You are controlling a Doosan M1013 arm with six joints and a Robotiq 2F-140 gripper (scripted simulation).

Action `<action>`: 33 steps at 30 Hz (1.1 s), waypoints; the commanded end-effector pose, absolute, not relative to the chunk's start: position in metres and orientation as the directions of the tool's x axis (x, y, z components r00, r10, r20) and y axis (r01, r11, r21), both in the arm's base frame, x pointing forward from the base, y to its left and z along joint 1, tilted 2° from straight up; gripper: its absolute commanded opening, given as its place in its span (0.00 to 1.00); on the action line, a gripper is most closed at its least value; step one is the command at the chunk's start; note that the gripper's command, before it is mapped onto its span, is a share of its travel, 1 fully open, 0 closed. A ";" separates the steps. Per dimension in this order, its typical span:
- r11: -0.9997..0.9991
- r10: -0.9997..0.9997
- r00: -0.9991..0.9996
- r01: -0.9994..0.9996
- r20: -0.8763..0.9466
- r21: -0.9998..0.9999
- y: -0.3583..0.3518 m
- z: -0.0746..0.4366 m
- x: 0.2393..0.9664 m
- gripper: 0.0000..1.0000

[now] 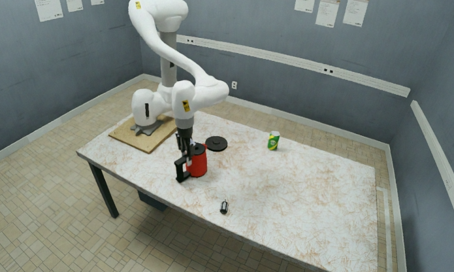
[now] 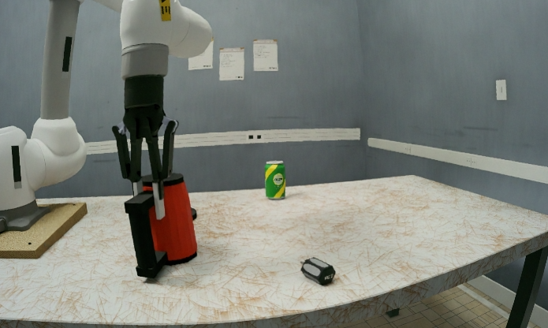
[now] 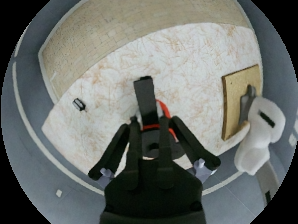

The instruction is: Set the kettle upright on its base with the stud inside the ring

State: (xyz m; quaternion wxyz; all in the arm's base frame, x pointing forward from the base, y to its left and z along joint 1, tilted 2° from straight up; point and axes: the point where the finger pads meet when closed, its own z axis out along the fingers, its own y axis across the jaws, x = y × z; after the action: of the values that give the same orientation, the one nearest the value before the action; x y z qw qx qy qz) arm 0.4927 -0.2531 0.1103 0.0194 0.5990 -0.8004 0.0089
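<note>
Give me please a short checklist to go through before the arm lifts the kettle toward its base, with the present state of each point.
1. Gripper shut on the kettle's black handle: ok.
2. Kettle upright: not ok. In the exterior view it leans a little, with the handle's foot on the table.
3. Base free, nothing on it: ok. It lies just behind the kettle in the top view.
4. Stud on the base visible for aiming: cannot tell. Only a raised middle shows.
5. Path to the base free of the can and the small black object: ok. Both stand well apart.
6. Ring under the kettle: cannot tell, hidden.
</note>
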 end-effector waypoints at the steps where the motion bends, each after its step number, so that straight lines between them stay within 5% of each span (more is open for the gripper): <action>1: 0.282 -0.959 -0.282 -0.959 0.042 0.008 -0.253 0.111 0.493 0.10; 33: 0.282 -0.959 -0.282 -0.959 0.042 0.008 -0.252 0.149 0.494 0.10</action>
State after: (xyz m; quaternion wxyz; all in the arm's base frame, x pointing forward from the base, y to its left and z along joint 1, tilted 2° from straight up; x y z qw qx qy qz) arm 0.4934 -0.2517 0.1460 0.0194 0.5990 -0.8004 0.0089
